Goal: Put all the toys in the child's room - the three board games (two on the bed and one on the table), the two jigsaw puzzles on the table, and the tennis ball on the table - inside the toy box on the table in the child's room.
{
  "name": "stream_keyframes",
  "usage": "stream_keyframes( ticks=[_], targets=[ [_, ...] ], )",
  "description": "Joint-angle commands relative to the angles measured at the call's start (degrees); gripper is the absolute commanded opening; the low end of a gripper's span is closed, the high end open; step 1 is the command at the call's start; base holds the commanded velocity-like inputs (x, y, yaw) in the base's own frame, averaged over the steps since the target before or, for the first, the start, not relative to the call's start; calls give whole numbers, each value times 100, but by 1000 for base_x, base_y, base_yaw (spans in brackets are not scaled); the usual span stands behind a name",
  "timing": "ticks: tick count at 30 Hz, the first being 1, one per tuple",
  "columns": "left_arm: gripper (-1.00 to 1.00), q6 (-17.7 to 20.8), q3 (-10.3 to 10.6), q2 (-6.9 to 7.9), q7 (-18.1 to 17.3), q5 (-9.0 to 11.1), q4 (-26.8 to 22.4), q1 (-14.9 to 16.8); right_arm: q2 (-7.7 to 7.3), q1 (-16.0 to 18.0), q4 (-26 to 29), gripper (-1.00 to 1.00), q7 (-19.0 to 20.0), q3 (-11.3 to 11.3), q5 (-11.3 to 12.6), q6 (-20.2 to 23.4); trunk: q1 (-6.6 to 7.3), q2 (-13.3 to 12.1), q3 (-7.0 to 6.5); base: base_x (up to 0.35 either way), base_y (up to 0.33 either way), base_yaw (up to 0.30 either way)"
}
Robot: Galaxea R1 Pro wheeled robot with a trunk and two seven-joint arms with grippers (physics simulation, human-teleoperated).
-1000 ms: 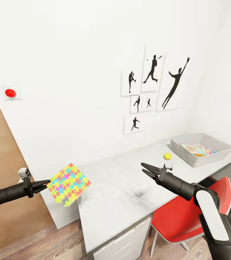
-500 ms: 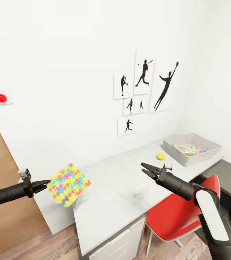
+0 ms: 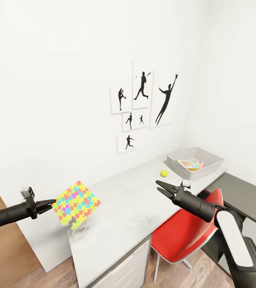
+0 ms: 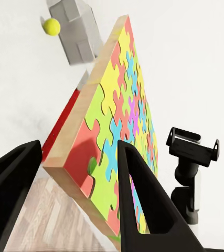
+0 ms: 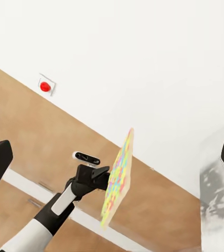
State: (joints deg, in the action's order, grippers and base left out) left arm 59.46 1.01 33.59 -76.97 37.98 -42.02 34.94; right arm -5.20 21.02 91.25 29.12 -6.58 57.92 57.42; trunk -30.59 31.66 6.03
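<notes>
Puzzle (image 3: 76, 204), lower left of the head view, is pinched by its edge in the closed left gripper (image 3: 51, 205), off the table's (image 3: 120, 216) near end. Right gripper (image 3: 165, 189), centre-right, stands spread and empty. Step in hand: carrying. Next, the puzzle must travel past the ball (image 3: 164, 173) to the toy box (image 3: 216, 164), right of centre, and be released inside.
</notes>
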Motion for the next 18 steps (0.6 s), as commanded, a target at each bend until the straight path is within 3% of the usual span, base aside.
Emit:
stream_keyframes(
  ticks=[1,18],
  targets=[
    [-100,49,8,6,-19,17,1,4,1,7,-3,100,41,-9,-40,24,20,-32,-15,0,0,-219],
    [-100,49,7,0,-14,17,1,4,1,7,-8,100,41,-2,-43,16,393,-714,-436,0,0,-219]
  ],
)
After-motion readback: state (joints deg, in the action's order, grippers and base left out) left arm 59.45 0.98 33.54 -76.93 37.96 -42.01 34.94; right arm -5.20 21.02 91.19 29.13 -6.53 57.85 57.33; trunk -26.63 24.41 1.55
